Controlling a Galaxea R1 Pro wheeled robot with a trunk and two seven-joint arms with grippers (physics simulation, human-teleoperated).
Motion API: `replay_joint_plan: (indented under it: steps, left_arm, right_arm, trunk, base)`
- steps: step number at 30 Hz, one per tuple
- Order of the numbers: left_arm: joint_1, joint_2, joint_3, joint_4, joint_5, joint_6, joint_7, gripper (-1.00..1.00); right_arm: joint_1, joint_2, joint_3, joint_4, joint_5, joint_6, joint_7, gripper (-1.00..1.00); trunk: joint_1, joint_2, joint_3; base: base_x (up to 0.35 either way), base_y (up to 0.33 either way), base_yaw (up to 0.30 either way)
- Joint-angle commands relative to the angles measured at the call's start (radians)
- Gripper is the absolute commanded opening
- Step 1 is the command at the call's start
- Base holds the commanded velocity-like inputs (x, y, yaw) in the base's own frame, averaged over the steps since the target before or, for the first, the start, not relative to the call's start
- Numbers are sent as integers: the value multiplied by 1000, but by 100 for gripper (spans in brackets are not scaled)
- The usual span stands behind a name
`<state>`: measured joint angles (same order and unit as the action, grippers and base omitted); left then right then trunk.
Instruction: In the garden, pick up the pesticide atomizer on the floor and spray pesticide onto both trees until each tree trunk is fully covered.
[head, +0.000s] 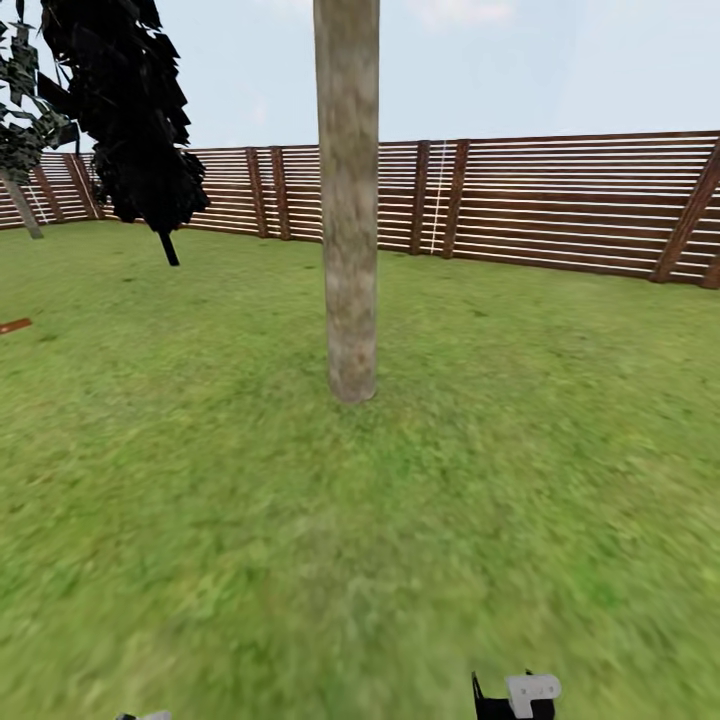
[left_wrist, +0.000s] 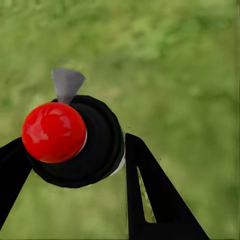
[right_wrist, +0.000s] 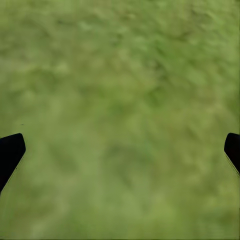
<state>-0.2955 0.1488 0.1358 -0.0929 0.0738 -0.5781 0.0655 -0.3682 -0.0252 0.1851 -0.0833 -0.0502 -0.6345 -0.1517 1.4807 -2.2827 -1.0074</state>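
On grass (head: 200, 500), three trunks (head: 348, 200), one atomizer (left_wrist: 75, 142) in left gripper (left_wrist: 75, 165)

Flat bright daylight, even ambient, no clear sun direction. No cast shadow at the tree trunk (head: 347, 200) base. Grass floor (head: 200, 500) smeared and blurry, worse toward the head view's lower edge; fence (head: 560, 200) slats stay crisp but its line bends toward the frame edges. Both wrist views: grass soft, out of focus. Red top (left_wrist: 53, 132) shows small specular highlights.
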Motion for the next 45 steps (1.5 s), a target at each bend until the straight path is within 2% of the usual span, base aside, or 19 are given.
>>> replay_joint_plan:
  steps: [1,14,45]
  left_arm:
    - [-1,0,-1,1,7,-3,-1,-100]
    - [-1,0,-1,1,7,-3,-1,-100]
    - [-1,0,-1,1,7,-3,-1,-100]
  right_arm:
    - [0,-1,9,0,-4,-2,-5,100]
    - [0,8,10,-1,-5,-2,-5,100]
    - [0,8,10,0,-6,-2,-6,100]
  trunk:
    - [0,0,-1]
    - [0,0,-1]
    - [0,0,-1]
  base:
    - [339,0,0]
    - [339,0,0]
    - [339,0,0]
